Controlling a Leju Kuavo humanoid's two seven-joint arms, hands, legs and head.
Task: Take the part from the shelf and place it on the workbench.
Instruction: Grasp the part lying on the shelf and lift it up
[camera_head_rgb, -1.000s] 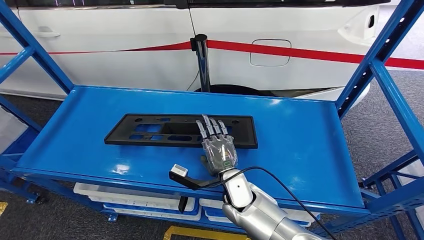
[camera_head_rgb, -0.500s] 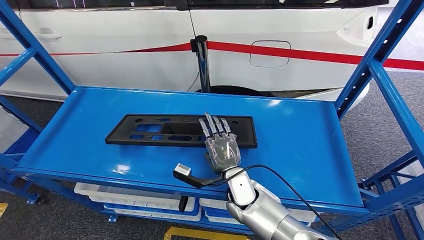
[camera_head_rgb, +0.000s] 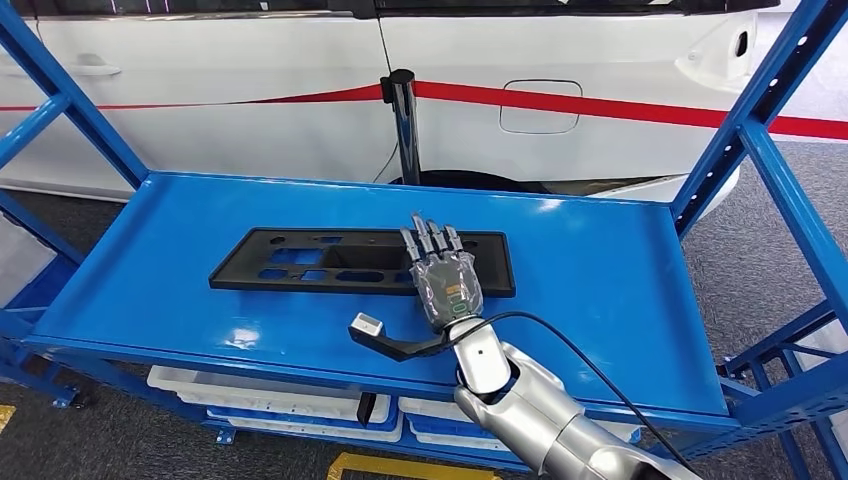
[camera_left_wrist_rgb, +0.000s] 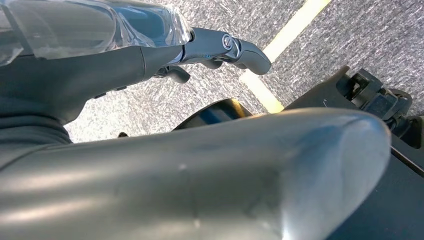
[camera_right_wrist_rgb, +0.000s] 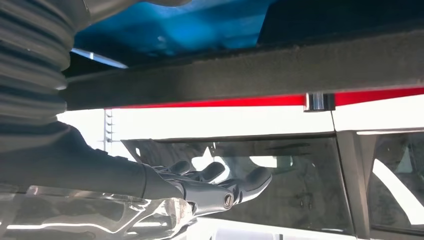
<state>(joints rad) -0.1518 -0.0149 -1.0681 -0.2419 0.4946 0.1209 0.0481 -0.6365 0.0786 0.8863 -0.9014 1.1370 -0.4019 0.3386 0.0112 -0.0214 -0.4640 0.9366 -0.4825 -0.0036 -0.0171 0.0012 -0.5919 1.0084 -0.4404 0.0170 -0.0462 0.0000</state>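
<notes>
Where cut through, flat black part (camera_head_rgb: 330, 262)

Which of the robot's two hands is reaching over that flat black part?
The right hand, stretched flat over the black part on the blue shelf. The left hand hangs above the floor.

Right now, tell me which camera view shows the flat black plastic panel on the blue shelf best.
The head view: the flat black plastic panel lies whole, apart from where the right hand covers its near edge. The right wrist view gives just a dark edge-on strip.
</notes>
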